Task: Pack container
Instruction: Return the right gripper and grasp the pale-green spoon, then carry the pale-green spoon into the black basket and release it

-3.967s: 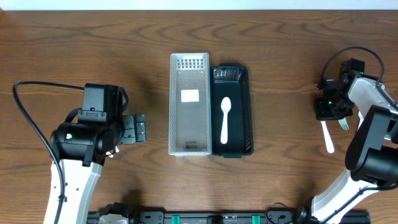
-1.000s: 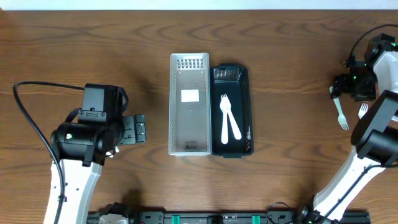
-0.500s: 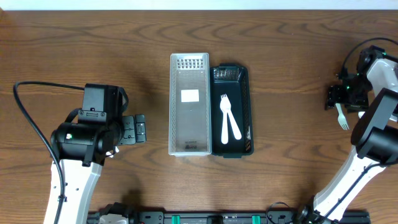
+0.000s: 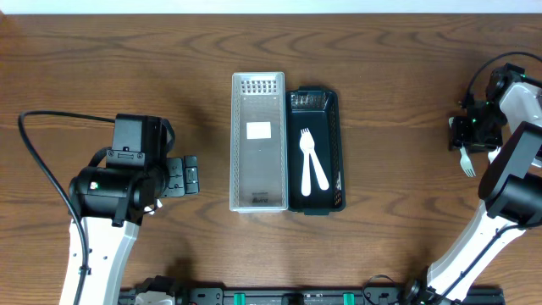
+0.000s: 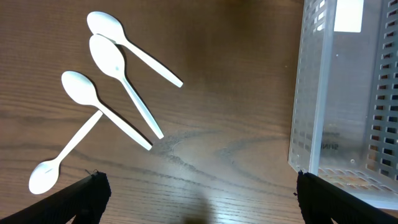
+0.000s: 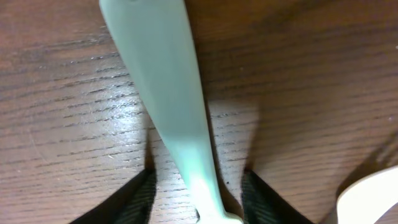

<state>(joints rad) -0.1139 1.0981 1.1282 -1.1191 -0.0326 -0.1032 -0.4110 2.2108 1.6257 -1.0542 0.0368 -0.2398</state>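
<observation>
Right gripper low over a loose white fork at the table's far right edge.
I see its jaws partly apart on either side of the fork's handle, not clamped. The left gripper is spread wide and holds nothing. The black tray holds a packed fork and a spoon, and sits against the clear bin.

The dark brown wooden table is showing fine lined grain under a soft sheen. The clear perforated plastic container is looking smooth and translucent, its walls glossy. The black slotted plastic tray is reading matt. The four white plastic spoons are gleaming, smooth. The pale plastic utensil handle is appearing smooth, semi-matt.
</observation>
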